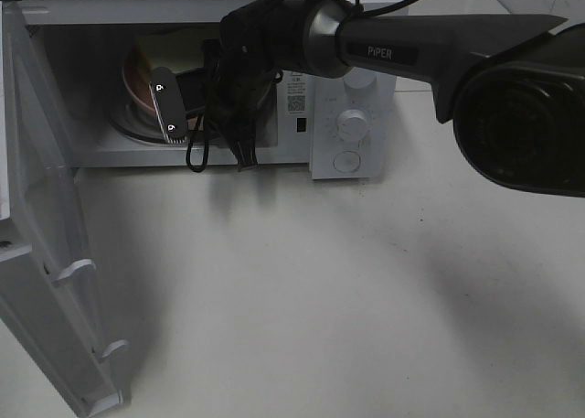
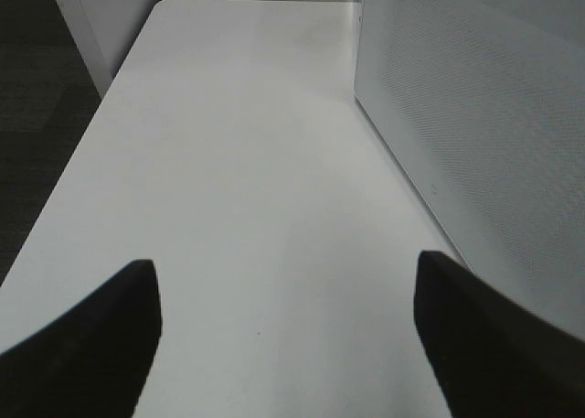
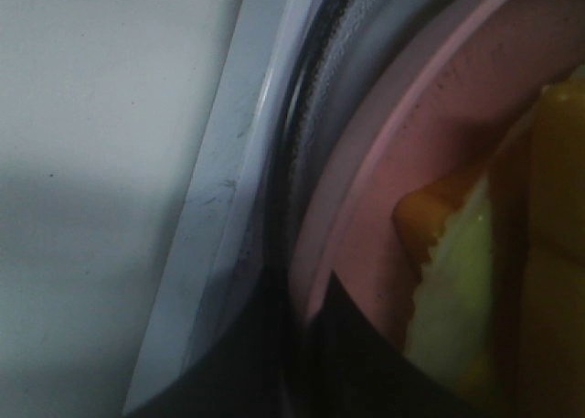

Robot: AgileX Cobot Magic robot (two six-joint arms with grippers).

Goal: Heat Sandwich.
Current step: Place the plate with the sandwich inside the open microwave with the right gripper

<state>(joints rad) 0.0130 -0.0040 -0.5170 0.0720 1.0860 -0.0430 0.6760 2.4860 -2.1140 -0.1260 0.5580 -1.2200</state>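
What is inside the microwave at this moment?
A pink plate carrying the sandwich, with the right gripper jaws closed on its rim. The arm covers the rest of the microwave interior.

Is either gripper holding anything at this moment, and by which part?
The right gripper holds the pink plate by its rim, inside the microwave. The left gripper is open and empty.

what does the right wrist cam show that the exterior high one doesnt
Only the right wrist view: the yellow and pale green inside of the sandwich, close up. Only the exterior high view: the whole microwave with its door swung open, its knobs, the right arm reaching inside, and the table. Both: the pink plate inside the microwave, carrying the sandwich.
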